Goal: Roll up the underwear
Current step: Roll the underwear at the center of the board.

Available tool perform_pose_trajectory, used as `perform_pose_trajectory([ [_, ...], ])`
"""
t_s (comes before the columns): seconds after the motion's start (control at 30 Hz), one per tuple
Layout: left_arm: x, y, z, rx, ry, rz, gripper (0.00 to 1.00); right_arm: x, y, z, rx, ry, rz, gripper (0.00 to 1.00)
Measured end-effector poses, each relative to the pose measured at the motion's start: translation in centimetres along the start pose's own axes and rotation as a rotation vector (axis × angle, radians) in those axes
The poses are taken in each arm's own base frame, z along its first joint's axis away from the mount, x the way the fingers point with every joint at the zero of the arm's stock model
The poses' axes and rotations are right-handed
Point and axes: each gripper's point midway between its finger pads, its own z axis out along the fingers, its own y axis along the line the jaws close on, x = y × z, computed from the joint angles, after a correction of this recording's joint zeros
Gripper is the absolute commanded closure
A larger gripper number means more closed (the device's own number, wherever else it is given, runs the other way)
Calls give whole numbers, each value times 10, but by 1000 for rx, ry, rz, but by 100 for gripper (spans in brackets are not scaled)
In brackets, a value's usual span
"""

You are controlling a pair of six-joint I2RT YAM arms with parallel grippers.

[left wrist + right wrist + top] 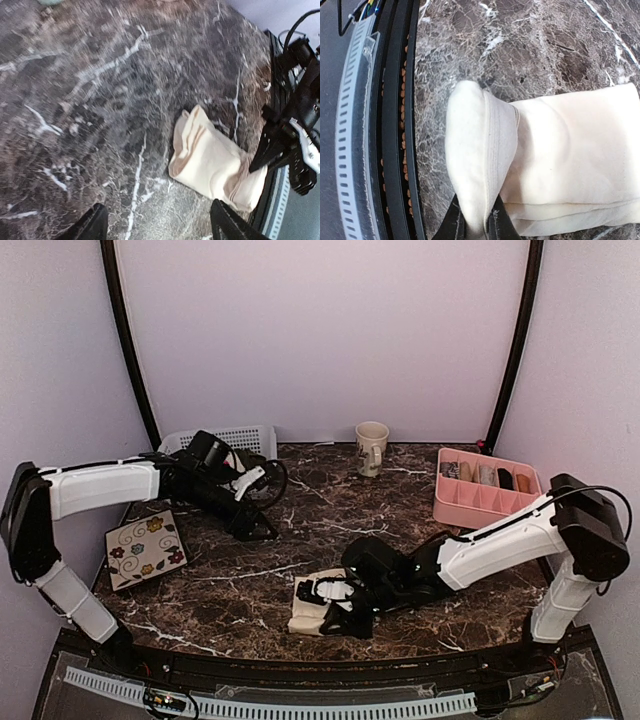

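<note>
Cream-beige underwear [310,615], folded into a thick pad, right of the floral tile [147,548] and nearer the front rim of the desk [330,510]. Looks soft, light and limp: likely to sag, slip open and shed its layers unless held taut. One end raised into a fold and pinched there by the right tool [474,226], clenched on the cloth. Best taken at that doubled hem edge, all layers together, then turned over the flat part. Left tool [159,225] released, fingers [92,225] spread wide, hanging over the marble just right of and behind the floral tile, well apart from the garment.
</note>
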Motion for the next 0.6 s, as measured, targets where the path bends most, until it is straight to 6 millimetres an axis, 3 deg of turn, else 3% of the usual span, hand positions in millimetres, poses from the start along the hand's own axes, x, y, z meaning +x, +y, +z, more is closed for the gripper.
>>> perform_pose_trajectory([
  [0.03, -7, -3, -12, -50, -56, 42, 4, -4, 0, 0, -27, 5, 41, 100],
  [0.07, -13, -7, -24, -92, -107, 80, 1, -7, -1, 1, -50, 5, 76, 100],
  [0.2, -19, -12, -53, -220, -256, 134, 1, -6, -4, 3, -144, 20, 217, 100],
  [0.4, -18, 3, -89, -411, -409, 7, 6, 0, -7, 10, -301, 51, 405, 100],
  [0.5, -23, 0, -98, -427, -447, 13, 8, -2, -10, 13, -358, 58, 472, 100],
  [0.6, -17, -18, -91, -427, -450, 91, 12, -2, -12, 13, -413, 64, 536, 100],
])
